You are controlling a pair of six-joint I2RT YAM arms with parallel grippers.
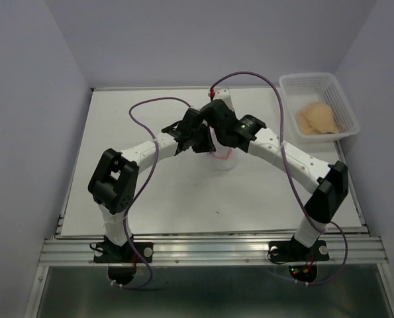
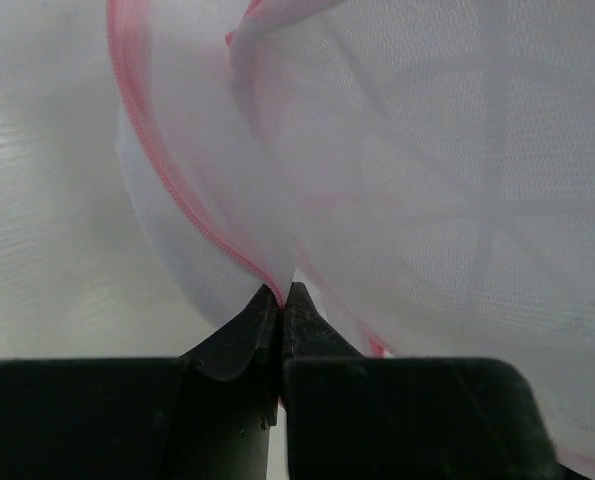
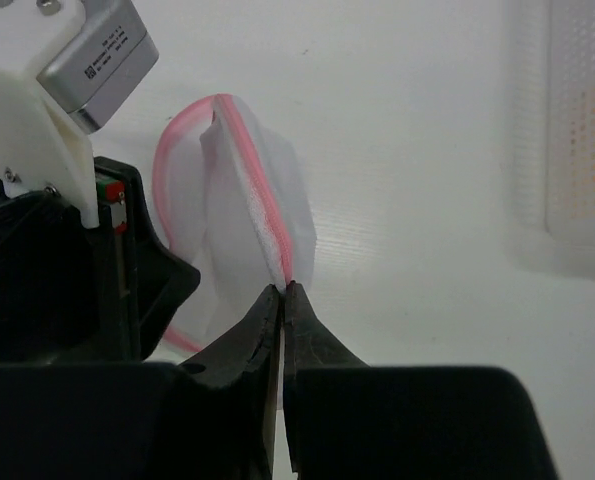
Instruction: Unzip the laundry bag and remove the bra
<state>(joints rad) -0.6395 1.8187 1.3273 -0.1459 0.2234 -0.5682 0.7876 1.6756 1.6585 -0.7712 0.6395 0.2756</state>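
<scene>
Left wrist view has the left end effector point(image 2: 280, 292) pinched shut on the pink edge of the bag point(image 2: 427, 180), the right end effector point(image 3: 282, 290) likewise, at mid-table point(image 1: 183, 199); the bra point(image 1: 317, 119) lies apart in the basket point(image 1: 345, 103), so removal looks done and releasing the bag seems next.

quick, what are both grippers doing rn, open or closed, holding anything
left gripper: jaws closed, pinching the pink-piped edge of the laundry bag.
right gripper: jaws closed, pinching the laundry bag's pink zipper edge.
</scene>
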